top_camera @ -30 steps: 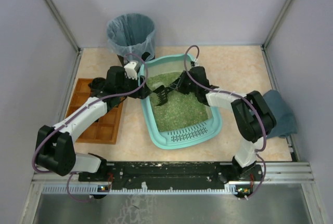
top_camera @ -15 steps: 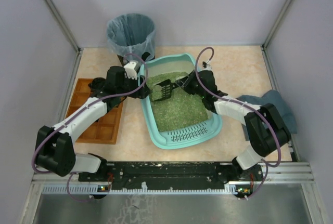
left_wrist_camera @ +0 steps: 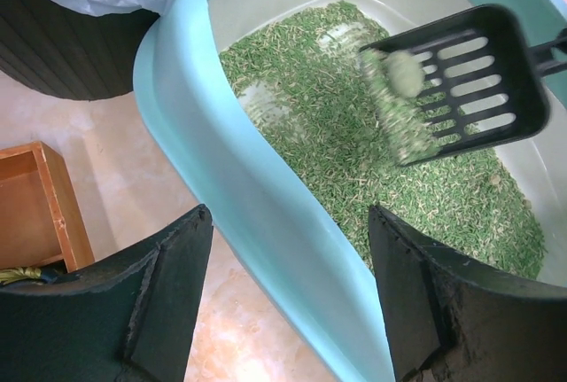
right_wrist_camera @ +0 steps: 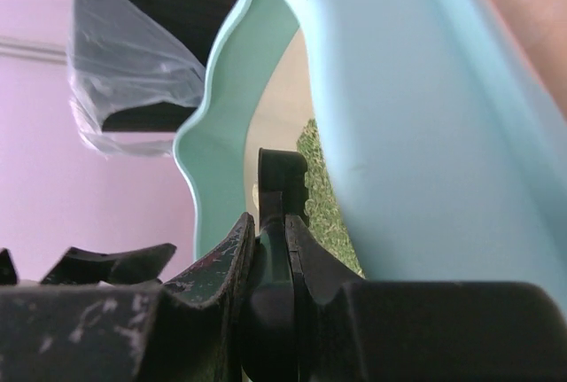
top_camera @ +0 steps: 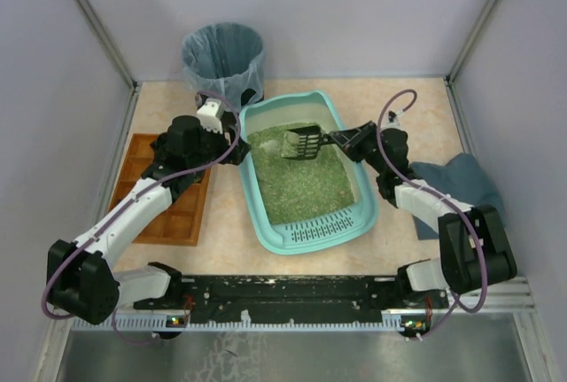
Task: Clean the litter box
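The teal litter box (top_camera: pixel 354 214) with green litter lies mid-table, its grate lip toward me. My right gripper (top_camera: pixel 353 141) is shut on the handle of a black slotted scoop (top_camera: pixel 304 144) and holds it above the litter at the far end. In the left wrist view the scoop (left_wrist_camera: pixel 469 81) carries litter and a pale clump (left_wrist_camera: pixel 403 72). My left gripper (top_camera: pixel 232 152) is open, its jaws straddling the box's left rim (left_wrist_camera: pixel 292 249) without touching it. The right wrist view shows the gripper (right_wrist_camera: pixel 282 231) clamped on the scoop handle beside the box wall (right_wrist_camera: pixel 416 116).
A black bin with a blue-grey bag (top_camera: pixel 223 58) stands behind the box's far left corner. A brown wooden compartment tray (top_camera: pixel 182 209) lies at the left under my left arm. A grey-blue cloth (top_camera: pixel 465 178) lies at the right.
My right gripper has lifted the scoop out of the litter and drawn back to the right with it, now level. My left gripper has pulled slightly back from the rim.
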